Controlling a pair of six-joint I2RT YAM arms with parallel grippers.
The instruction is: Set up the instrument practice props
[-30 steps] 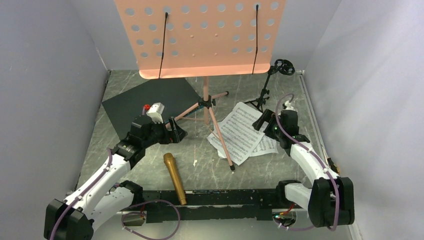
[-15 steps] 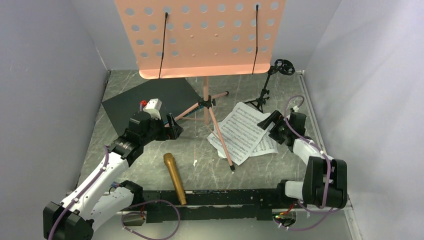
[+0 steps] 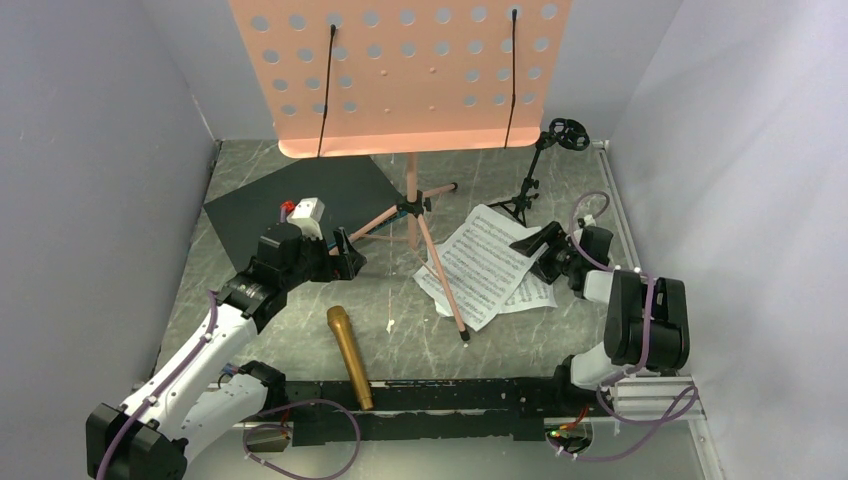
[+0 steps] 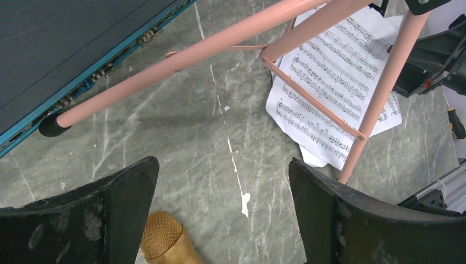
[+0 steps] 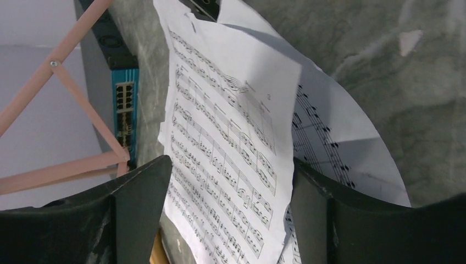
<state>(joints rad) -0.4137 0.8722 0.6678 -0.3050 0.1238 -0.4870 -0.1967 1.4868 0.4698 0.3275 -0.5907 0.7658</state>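
The pink perforated music stand (image 3: 400, 75) stands at the back on its tripod legs (image 4: 192, 55). Two sheet-music pages (image 3: 480, 265) lie overlapped on the marbled floor, partly under one leg. My right gripper (image 3: 545, 252) is at their right edge, turned sideways. In the right wrist view it (image 5: 231, 165) is open, with the raised top page (image 5: 225, 126) between its fingers. The gold microphone (image 3: 349, 355) lies near the front. My left gripper (image 4: 221, 170) hovers open just beyond the microphone head (image 4: 162, 236), holding nothing. The black tripod mic stand (image 3: 530, 185) stands upright at the back right.
A dark flat panel with a teal edge (image 3: 300, 205) lies at the back left, one stand foot resting against it. Grey walls close in on the left, right and back. A black rail (image 3: 450, 390) runs along the front edge.
The right arm has lowered its gripper a little. Its gripper has swung round to face the pages from the right, and its jaws have narrowed a little. The left gripper drew back slightly, then held still.
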